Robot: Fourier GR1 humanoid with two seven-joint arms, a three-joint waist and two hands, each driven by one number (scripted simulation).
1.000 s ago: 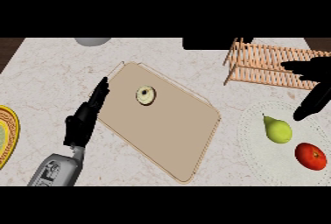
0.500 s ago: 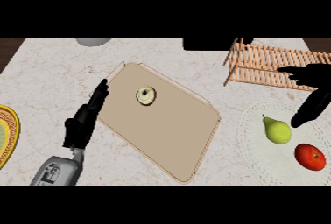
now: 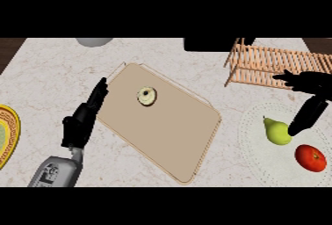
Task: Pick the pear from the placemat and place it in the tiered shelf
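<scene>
- The pear (image 3: 277,132) lay just at 8 o'clock from the right hand (image 3: 310,110), stem toward 11 o'clock.
- This nearer hand had straight fingers (image 3: 303,121), holding nothing.

Yellow-green pear (image 3: 277,133); red tomato (image 3: 311,157); white dotted placemat (image 3: 259,159); tan board (image 3: 162,125).

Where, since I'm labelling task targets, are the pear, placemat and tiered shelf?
pear (image 3: 277,133): head view, middle of its body.
placemat (image 3: 258,154): head view, bare lower-left part.
tiered shelf (image 3: 267,65): head view, wooden slats.
</scene>
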